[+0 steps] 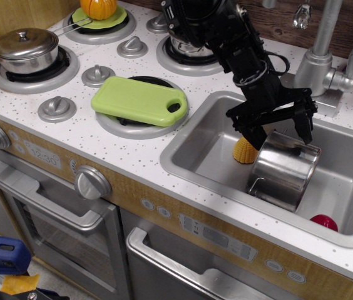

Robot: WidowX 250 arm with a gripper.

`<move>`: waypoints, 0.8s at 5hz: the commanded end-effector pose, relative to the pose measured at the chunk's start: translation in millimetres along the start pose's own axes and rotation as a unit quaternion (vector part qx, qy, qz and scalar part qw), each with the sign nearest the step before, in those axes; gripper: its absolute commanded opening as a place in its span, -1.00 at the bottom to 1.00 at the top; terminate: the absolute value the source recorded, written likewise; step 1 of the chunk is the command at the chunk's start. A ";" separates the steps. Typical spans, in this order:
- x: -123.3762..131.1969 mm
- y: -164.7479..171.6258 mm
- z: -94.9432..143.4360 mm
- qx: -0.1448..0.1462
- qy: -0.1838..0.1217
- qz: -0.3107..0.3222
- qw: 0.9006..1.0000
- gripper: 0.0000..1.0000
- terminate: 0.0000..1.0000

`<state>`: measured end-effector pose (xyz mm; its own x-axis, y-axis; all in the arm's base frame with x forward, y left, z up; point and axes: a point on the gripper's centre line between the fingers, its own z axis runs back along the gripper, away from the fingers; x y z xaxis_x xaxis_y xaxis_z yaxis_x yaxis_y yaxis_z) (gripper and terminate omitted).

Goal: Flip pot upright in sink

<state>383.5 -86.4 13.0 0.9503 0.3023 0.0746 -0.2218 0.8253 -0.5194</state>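
- White speckled surface [133, 156]: toy kitchen top rimming large rectangular grey metal sink [189, 153].
- Tall shiny steel cylindrical pot [283, 170]: lying tilted inside sink, wire loop handle toward front wall.
- Black gripper [278, 128]: fingers spread apart, hovering just above pot's upper rim.
- Yellow ridged toy corn [244, 152]: in sink, beside pot.

My arm [226, 37] is matte black all over, built from chunky, blocky segments with rounded joint housings. A thin black cable [281, 62] loops out along its side near the wrist. My end effector [278, 127] is black too: a wide crossbar carrying 2 short, flat fingers [304, 122] with squared tips. I can make out small light markings and screws on my upper arm.
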 end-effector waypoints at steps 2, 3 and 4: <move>-4.4 -44.1 -18.9 -0.064 -0.109 0.074 0.989 -1.00 -1.00; -8.3 -58.3 -28.0 -0.071 -0.130 0.089 0.985 -1.00 -1.00; -8.3 -57.6 -29.4 -0.027 -0.130 0.078 0.988 -1.00 -1.00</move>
<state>386.4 -147.0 -1.1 0.8473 0.5095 0.1501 -0.3855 0.7843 -0.4861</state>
